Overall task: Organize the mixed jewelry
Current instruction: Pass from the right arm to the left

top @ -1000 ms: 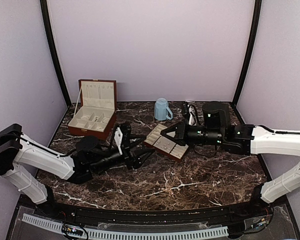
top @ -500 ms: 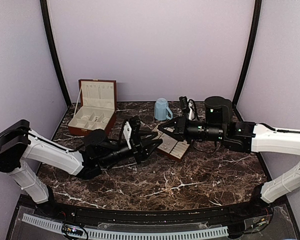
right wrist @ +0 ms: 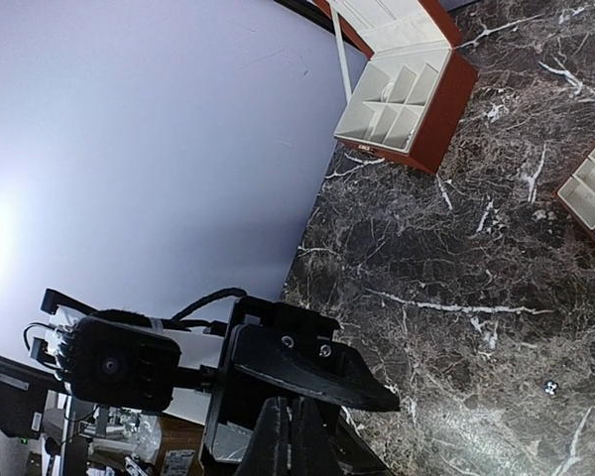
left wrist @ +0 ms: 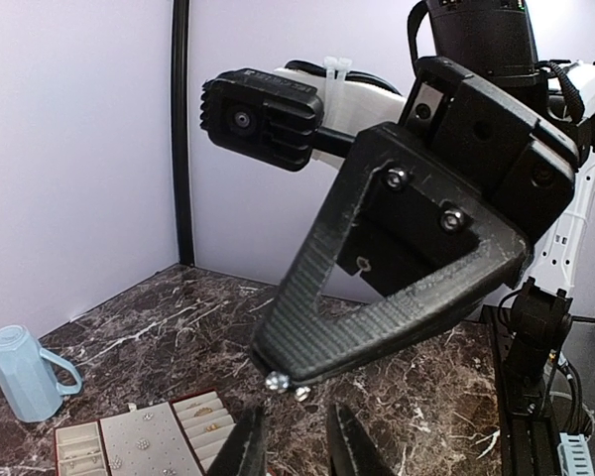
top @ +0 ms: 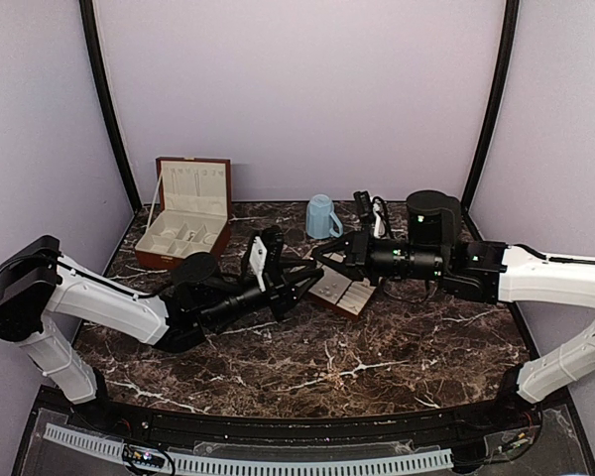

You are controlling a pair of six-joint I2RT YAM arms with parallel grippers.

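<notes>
right black tool (left wrist: 286, 385) pinched shut; left black tool (left wrist: 296, 451) narrow, empty. line tips up squarely, then squeeze slowly.

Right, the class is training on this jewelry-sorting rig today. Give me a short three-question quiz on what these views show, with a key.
1. True or false: the wooden box has its lid closed.
2. Where is the light-blue mug? A) On the table, near its back edge, to the right of the box. B) Inside the box. C) Lifted off the table by an arm.
3. Which has its jaws shut, the left gripper or the right gripper?
Key: 1 false, the lid stands open. 2 A. 3 the right gripper.
</notes>
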